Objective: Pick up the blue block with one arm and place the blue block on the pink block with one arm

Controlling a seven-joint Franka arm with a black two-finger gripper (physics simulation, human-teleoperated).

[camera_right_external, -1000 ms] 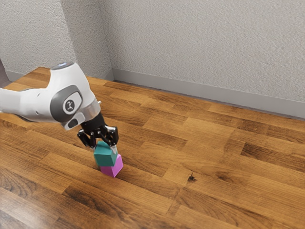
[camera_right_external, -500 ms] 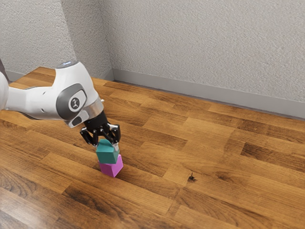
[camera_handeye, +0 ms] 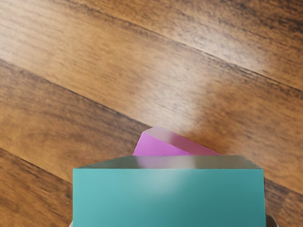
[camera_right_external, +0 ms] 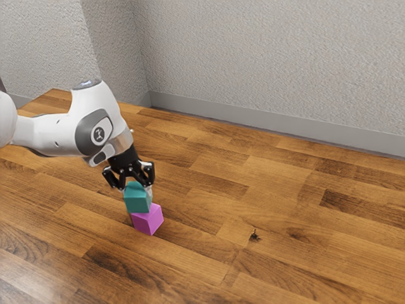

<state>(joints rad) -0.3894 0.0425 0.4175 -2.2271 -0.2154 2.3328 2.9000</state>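
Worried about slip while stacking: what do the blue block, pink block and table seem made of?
The blue block looks like smooth matte plastic, maybe painted: flat teal, no grain, faint sheen. The pink block looks the same: uniform colour, sharp edges. The table looks like varnished wood planks: grain, seams, soft glare.

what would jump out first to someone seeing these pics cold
The eye goes first to the teal-blue block gripped at its top by the black gripper, just above the pink block and offset toward the exterior view's left. Next is the bulky white arm reaching in from that left, over a glossy wooden floor.
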